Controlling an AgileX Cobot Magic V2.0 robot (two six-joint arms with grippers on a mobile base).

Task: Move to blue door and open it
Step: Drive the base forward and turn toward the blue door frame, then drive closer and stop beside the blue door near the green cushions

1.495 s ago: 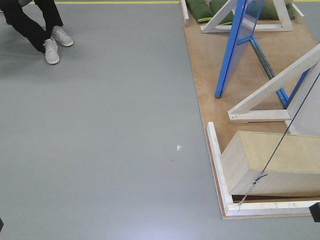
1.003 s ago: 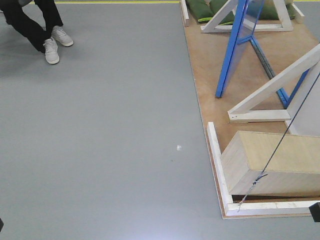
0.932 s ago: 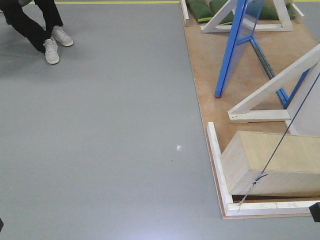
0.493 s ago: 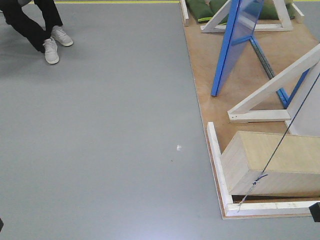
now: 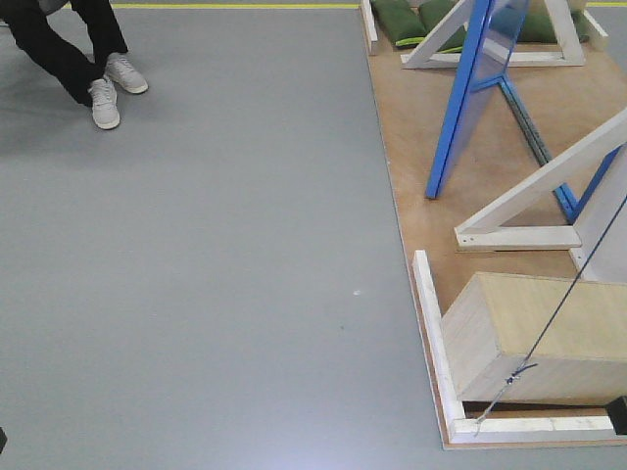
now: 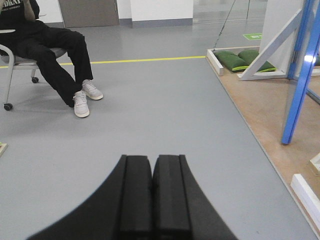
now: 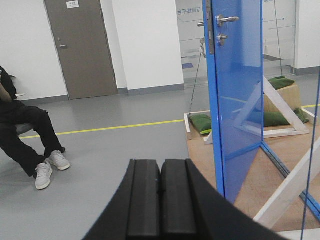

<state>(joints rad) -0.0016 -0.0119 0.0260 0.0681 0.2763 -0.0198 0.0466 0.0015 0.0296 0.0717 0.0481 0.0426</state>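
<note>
The matte-black left pincer and right pincer are closed, empty, while the glossy flat blue door, with a silver lever handle, stands on a plywood platform to the right.

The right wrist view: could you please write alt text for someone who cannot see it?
A tall blue door with a silver lever handle stands at right, beyond the robot's shut right hand at bottom centre. A person sits at left.

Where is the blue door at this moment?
The blue door stands on the plywood platform at the front view's upper right, just left of a white brace, green bags behind it.
</note>
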